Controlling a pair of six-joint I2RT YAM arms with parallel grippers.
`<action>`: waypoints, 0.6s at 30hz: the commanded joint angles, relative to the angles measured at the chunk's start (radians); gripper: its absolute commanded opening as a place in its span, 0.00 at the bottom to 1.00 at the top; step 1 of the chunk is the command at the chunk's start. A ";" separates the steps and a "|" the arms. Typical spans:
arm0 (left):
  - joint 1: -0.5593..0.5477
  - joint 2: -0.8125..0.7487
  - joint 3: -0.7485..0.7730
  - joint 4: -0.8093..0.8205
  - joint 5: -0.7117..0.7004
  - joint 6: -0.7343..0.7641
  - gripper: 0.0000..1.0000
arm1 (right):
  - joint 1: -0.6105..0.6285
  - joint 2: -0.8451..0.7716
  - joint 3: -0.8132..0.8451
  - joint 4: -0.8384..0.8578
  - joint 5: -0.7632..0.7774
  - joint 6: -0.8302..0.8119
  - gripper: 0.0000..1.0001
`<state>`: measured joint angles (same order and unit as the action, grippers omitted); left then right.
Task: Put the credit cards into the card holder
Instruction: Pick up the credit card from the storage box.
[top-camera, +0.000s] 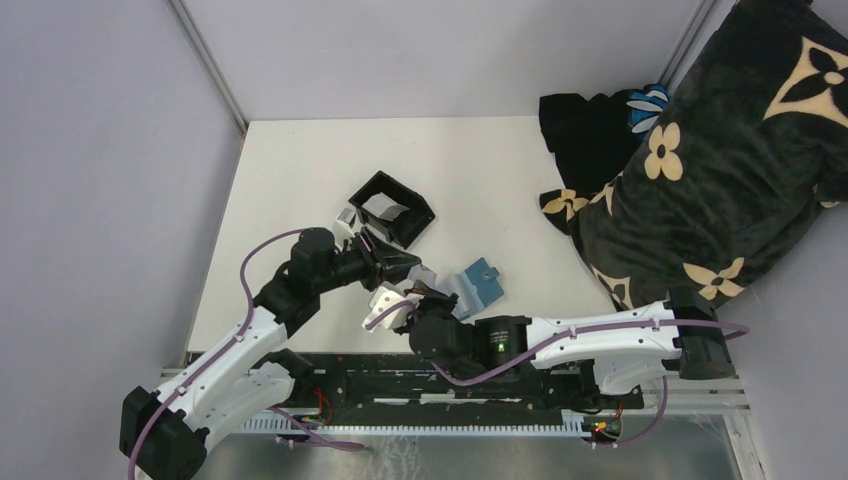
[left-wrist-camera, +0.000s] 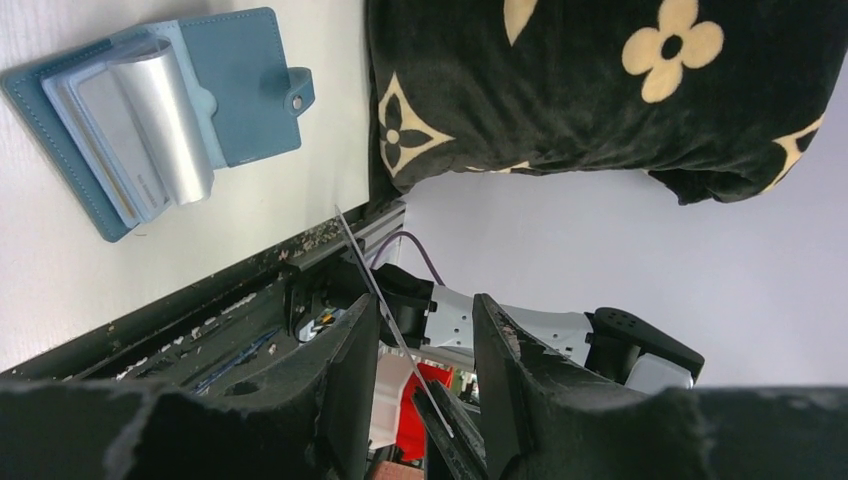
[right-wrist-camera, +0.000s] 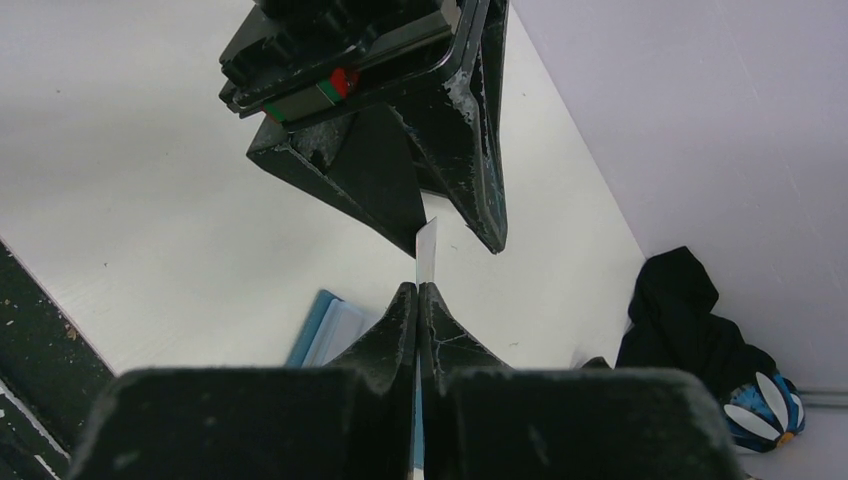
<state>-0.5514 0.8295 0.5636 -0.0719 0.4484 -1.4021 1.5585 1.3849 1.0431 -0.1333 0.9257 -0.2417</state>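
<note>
1. Black fingers of the right gripper (right-wrist-camera: 418, 292) are clenched on a credit card (right-wrist-camera: 427, 250). They pinch one end of it, and it shows edge-on as a thin pale strip rising past the fingertips.
2. The left gripper (left-wrist-camera: 425, 310) is released, its fingers about half apart, one on either side of the card's free end. In the left wrist view the card slants through the gap close to one finger. Whether it touches that finger cannot be told.
3. From above, both grippers meet over the middle of the desk (top-camera: 300, 170), towards its near edge, and the card is hard to pick out between them. A white shape (top-camera: 385, 305) at their near left could be card or gripper housing; I cannot tell which.
4. The card holder (left-wrist-camera: 250, 90) lies opened flat on the desk just right of the grippers, apart from both.
   - Its cover is teal-blue with a snap tab.
   - A silvery, pale stack sits inside, and whether that stack includes cards is unclear.
   - In the right wrist view only a blue corner shows behind the fingers.
5. A black box (top-camera: 418, 222), open-topped, stands beyond the grippers, a little to the left. Pale flat pieces show inside it. All are too small to identify.
6. A black plush cushion (top-camera: 720, 170) with cream flowers fills the far right. It lies over the desk's right edge and is cut off by the frame.
</note>
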 joint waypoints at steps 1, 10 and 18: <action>-0.003 -0.007 0.002 0.076 0.064 -0.034 0.46 | 0.019 -0.001 0.031 0.095 0.014 -0.036 0.01; -0.002 0.010 -0.020 0.123 0.067 -0.035 0.36 | 0.048 0.027 0.050 0.101 0.013 -0.056 0.01; -0.002 0.006 -0.054 0.180 0.059 -0.055 0.03 | 0.068 0.043 0.054 0.074 0.052 -0.032 0.01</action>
<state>-0.5514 0.8444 0.5201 -0.0044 0.4908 -1.4139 1.5993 1.4212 1.0454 -0.0906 0.9627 -0.2977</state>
